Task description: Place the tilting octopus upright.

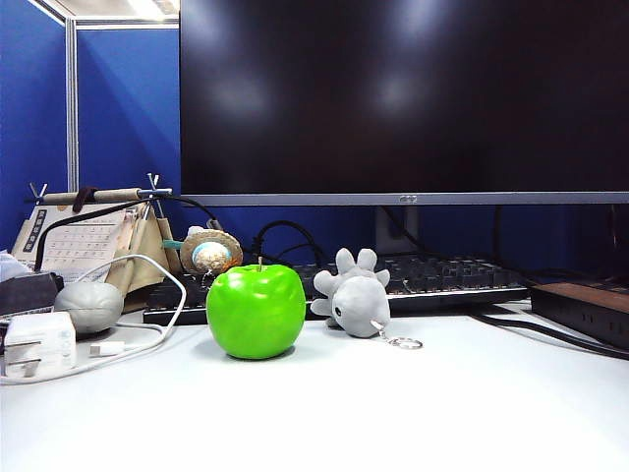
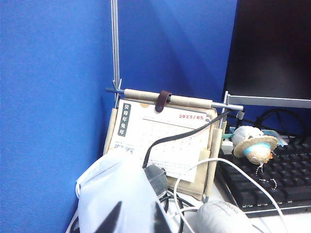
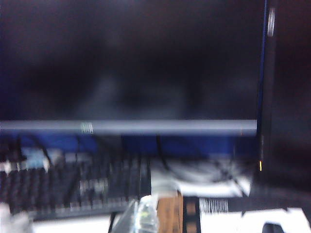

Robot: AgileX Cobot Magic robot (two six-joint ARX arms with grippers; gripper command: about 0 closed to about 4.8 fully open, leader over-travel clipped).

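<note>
Octopus [image 1: 356, 300]: tipped over, tentacles up-back, beside apple [image 1: 256, 310], mid-table.
Left claw [image 2: 133, 218]: spread, far left.
Right claw: out of view, pressed together; neither clearly nearer.

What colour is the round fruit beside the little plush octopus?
Bright glossy green apple, clearest in the exterior view.

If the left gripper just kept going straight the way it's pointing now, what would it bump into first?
Probably the white bag right ahead of the open left gripper, then the desk calendar behind it; depth is hard to judge.
</note>
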